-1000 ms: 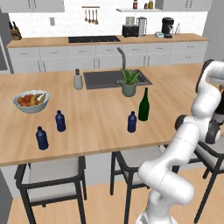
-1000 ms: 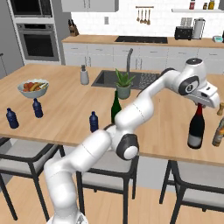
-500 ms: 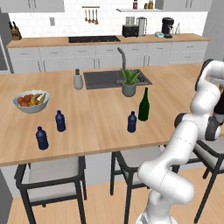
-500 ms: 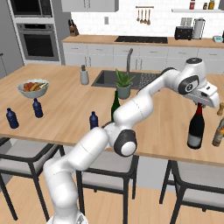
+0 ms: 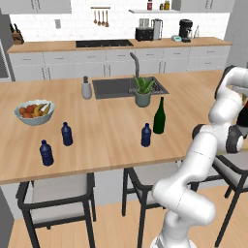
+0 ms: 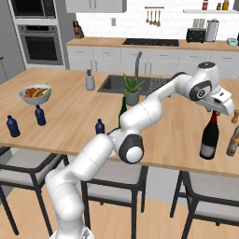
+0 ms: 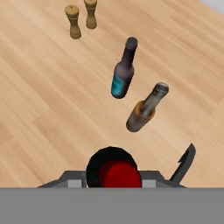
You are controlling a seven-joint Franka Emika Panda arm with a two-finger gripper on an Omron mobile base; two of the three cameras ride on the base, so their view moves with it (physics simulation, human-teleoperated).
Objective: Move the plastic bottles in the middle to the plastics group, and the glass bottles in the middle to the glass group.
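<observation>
Big wooden kitchen island [image 5: 121, 131], sink in the middle with a small potted plant [image 5: 143, 91] by it.

Gripper [image 6: 215, 111] way out over the right end of the island, right above the reddish top of a tall near-black wine bottle with a pale label [image 6: 209, 136]. In the hand view, looking straight down on that red cap [image 7: 118, 173], with one dark fingertip [image 7: 186, 161] standing off to the side. Looks parted around the neck rather than clamped, but honestly can't tell whether the grip is closed on it. Bottle upright on the wood either way.

Just beside it at the island's right edge: a brownish glass bottle [image 6: 232, 141]. Hand view gives it a better look, amber with a grey cap [image 7: 145, 110], next to a dark slim bottle with a teal label [image 7: 122, 74]. Two small wooden shakers [image 7: 81, 18] a bit further off.

Middle of the island: tall dark green wine bottle [image 5: 159, 116] upright near the plant, with a small stubby dark-blue capped bottle [image 5: 146, 135] just beside it toward the front edge.

Left end: two more small dark-blue bottles [image 5: 67, 134] and [image 5: 46, 153], near each other, not touching. White bowl of fruit [image 5: 35, 112] behind those. Grey soap dispenser [image 5: 86, 88] up by the sink.
</observation>
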